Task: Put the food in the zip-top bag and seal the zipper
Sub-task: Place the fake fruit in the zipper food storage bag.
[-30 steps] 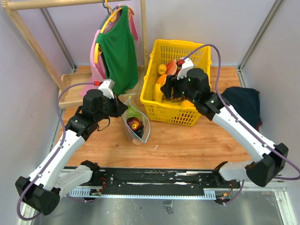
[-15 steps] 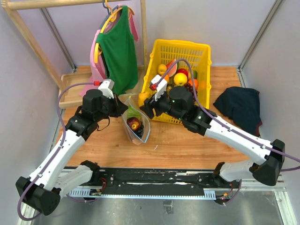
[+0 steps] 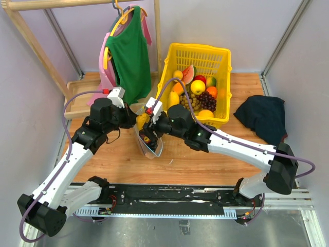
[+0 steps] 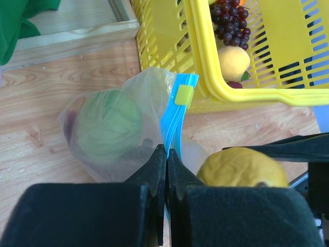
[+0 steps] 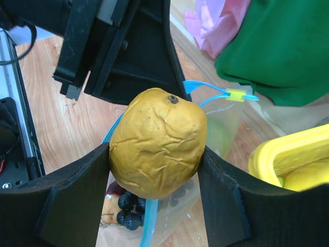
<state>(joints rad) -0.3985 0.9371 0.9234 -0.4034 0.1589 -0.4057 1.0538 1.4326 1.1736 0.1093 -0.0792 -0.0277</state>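
Clear, crinkly plastic zip-top bag [image 3: 154, 148] stands mouth-up on the wooden table [image 3: 216, 159], just left of the yellow plastic basket [image 3: 222, 54]. Seen through the plastic are a round green melon [image 4: 110, 123], dark grapes [image 5: 128, 206] and something red I cannot identify. The light-blue zipper strip [image 4: 172, 118] runs along the mouth, with a small yellow slider [image 4: 184, 95] on it.

Left gripper [image 4: 167, 153]: jaws pressed together, pinching the zipper strip at one end of the mouth.

Right gripper [image 5: 154, 154]: fingers apart, clamped on either side of a wrinkled yellow fruit [image 5: 157, 139]. It is held just above the open mouth, close beside the left gripper.

The basket holds more toy food: purple grape bunch [image 3: 206, 101], watermelon wedge [image 3: 189, 73], yellow and orange fruits. Behind the bag a green sleeveless top [image 3: 128, 56] hangs from a wooden rail. A dark crumpled cloth [image 3: 264, 116] lies at the table's right edge.
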